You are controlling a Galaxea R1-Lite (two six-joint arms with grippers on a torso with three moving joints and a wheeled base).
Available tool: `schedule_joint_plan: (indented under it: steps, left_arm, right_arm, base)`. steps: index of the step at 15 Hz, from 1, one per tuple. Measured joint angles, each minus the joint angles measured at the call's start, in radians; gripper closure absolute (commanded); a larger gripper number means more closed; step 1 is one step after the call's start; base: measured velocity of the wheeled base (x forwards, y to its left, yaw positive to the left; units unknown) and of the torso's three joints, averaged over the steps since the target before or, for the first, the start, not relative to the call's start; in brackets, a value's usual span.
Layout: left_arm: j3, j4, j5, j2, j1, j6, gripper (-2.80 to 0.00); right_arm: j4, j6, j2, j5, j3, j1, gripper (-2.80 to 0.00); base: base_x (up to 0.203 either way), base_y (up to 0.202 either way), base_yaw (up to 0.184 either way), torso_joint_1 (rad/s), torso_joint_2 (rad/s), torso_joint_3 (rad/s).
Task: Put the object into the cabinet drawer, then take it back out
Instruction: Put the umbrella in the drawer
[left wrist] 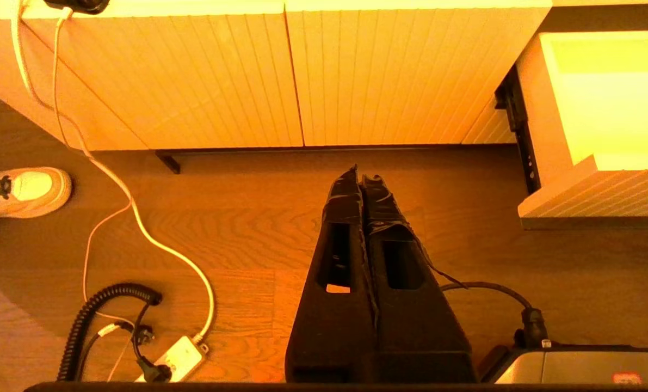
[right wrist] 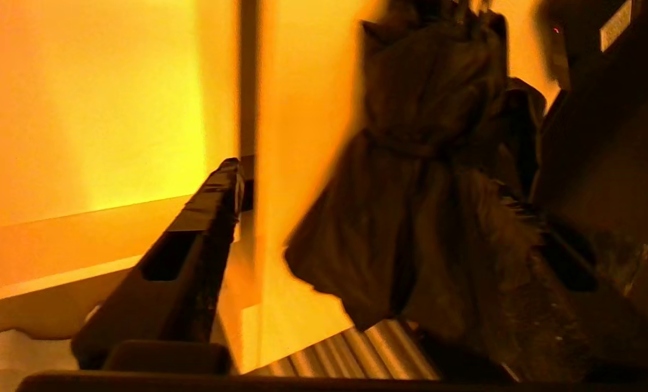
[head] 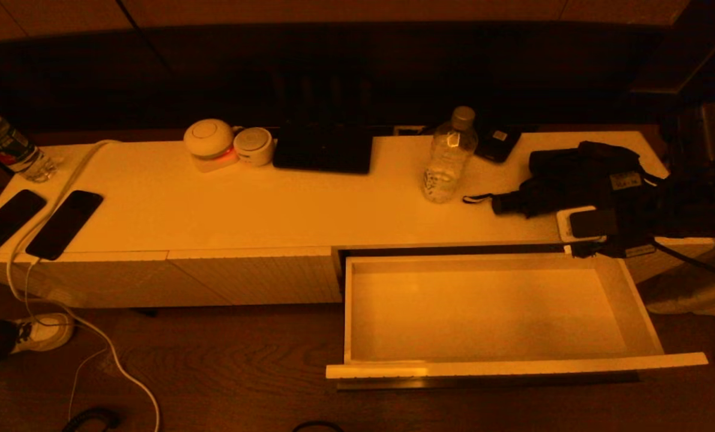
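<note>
The long white counter (head: 285, 204) runs across the head view, with ribbed front panels (left wrist: 236, 76) under its left and middle stretch. Below its right part the cabinet drawer (head: 636, 300) stands pulled fully out, its pale inside bare.

On the counter's right end lies a dark folded umbrella (head: 573, 174), its strap toward the middle. The right tool (right wrist: 356, 228) is at that end, above the drawer's back right corner, its jaws spread wide with one finger (right wrist: 193, 239) over the drawer's back edge and the umbrella's cloth lying between the fingers; whether it presses the umbrella I cannot tell. A white block with a dark top (head: 585, 223), part of the right tool, shows at the counter's front edge just beside the umbrella.

A clear water bottle (head: 450, 156) stands upright right of the middle, a dark flat slab (head: 324, 150) at the back edge, and two round white devices (head: 228, 144) beside it. Two dark phones (head: 36, 222) lie at the front left corner, with a white cable (head: 63, 180) running off the edge to the floor.

The left tool (left wrist: 360, 179) hangs low over the wooden floor (left wrist: 236, 228) before the ribbed panels, fingers pressed together, holding nothing.
</note>
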Motion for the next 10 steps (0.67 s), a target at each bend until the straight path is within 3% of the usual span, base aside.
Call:
schedule_joint_plan:
  steps: [10]
  left_arm:
    - [0.000, 0.000, 0.000, 0.000, 0.000, 0.000, 0.00]
  right_arm:
    - [-0.004, 0.010, 0.159, -0.012, -0.206, -0.008, -2.80]
  base:
    - [0.000, 0.000, 0.000, 0.000, 0.00, 0.000]
